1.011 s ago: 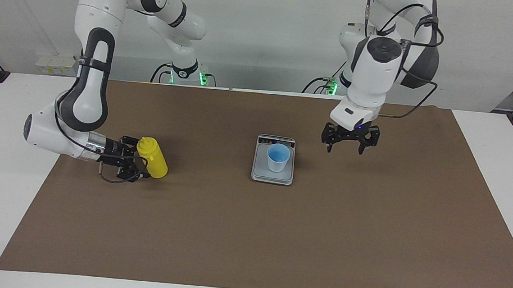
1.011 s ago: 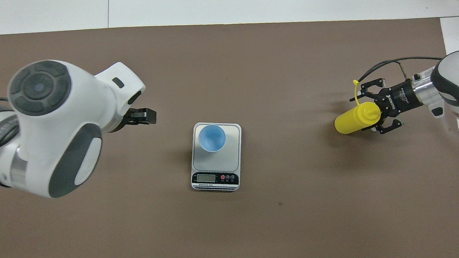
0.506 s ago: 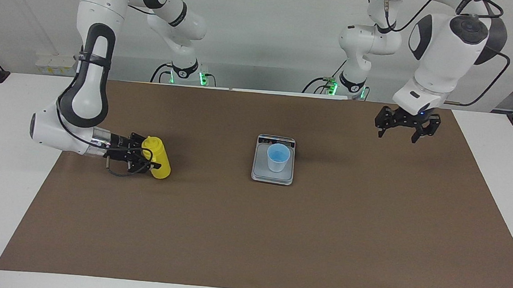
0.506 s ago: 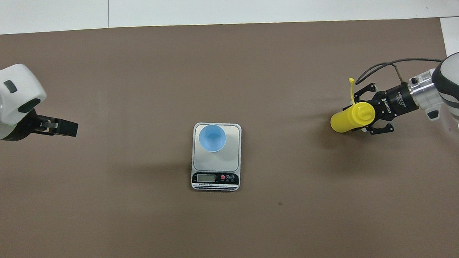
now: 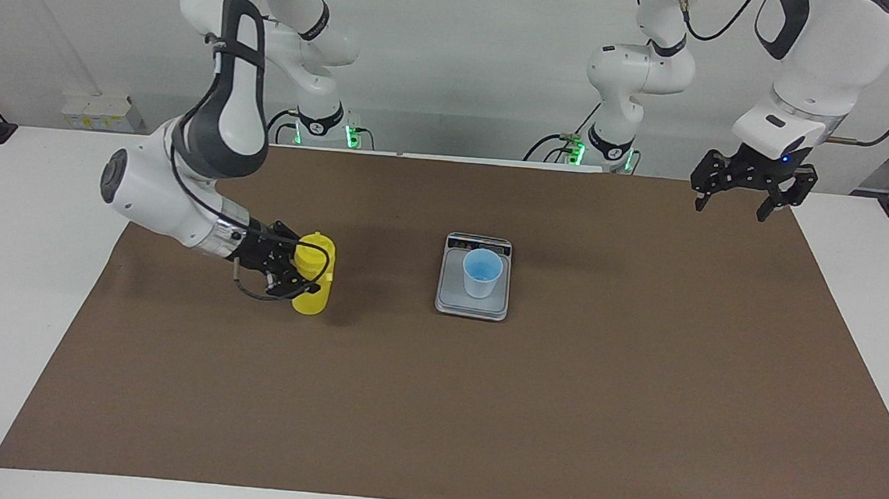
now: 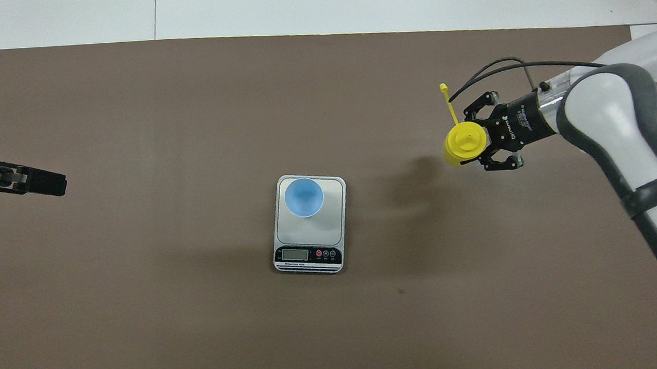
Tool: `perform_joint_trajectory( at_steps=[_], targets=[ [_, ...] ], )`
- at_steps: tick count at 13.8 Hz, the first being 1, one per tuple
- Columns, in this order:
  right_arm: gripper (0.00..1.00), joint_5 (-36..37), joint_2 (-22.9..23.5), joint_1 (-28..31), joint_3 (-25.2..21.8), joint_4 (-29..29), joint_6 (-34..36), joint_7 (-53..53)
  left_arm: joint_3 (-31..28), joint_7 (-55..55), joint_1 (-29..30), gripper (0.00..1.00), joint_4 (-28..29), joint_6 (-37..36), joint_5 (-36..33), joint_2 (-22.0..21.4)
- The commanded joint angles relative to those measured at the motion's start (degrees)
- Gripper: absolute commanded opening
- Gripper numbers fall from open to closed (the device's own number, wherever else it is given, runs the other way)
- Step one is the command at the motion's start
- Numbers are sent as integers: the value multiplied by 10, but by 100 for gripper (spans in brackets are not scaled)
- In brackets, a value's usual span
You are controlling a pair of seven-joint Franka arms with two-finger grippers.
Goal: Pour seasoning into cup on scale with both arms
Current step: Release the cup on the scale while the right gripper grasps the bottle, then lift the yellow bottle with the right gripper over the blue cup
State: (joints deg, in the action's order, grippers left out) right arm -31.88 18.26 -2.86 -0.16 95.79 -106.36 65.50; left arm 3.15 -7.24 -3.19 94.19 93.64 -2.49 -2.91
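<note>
The yellow seasoning bottle stands upright in my right gripper, which is shut on its upper part from the side. It is low over the brown mat, beside the scale toward the right arm's end; I cannot tell if its base touches. Its tethered lid hangs open. The light blue cup stands on the silver scale. My left gripper is open and empty, raised over the mat's edge at the left arm's end.
A brown mat covers most of the white table. The scale's dark display strip faces the robots. Both arm bases stand at the robots' edge of the table.
My right gripper has carried the bottle toward the scale and turned it from tilted to upright. My left gripper has swung away from the scale toward its own end of the table and risen.
</note>
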Motion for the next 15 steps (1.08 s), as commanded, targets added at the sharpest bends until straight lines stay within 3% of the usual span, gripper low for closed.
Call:
perform_joint_trajectory(
  at_steps=[1, 5, 7, 15],
  targets=[
    [0, 76, 14, -53, -1, -54, -17, 85, 5, -9, 13, 100, 2, -12, 15, -4],
    [0, 194, 32, -144, 2, -90, -59, 201, 5, -9, 26, 100, -2, -19, 57, -13],
    [0, 230, 33, -167, 1, -90, -89, 234, 5, -11, 25, 100, -7, -34, 57, -17],
    [0, 491, 33, -230, 2, -83, -188, 302, 6, -8, 23, 100, 12, -44, 55, -32]
  ],
)
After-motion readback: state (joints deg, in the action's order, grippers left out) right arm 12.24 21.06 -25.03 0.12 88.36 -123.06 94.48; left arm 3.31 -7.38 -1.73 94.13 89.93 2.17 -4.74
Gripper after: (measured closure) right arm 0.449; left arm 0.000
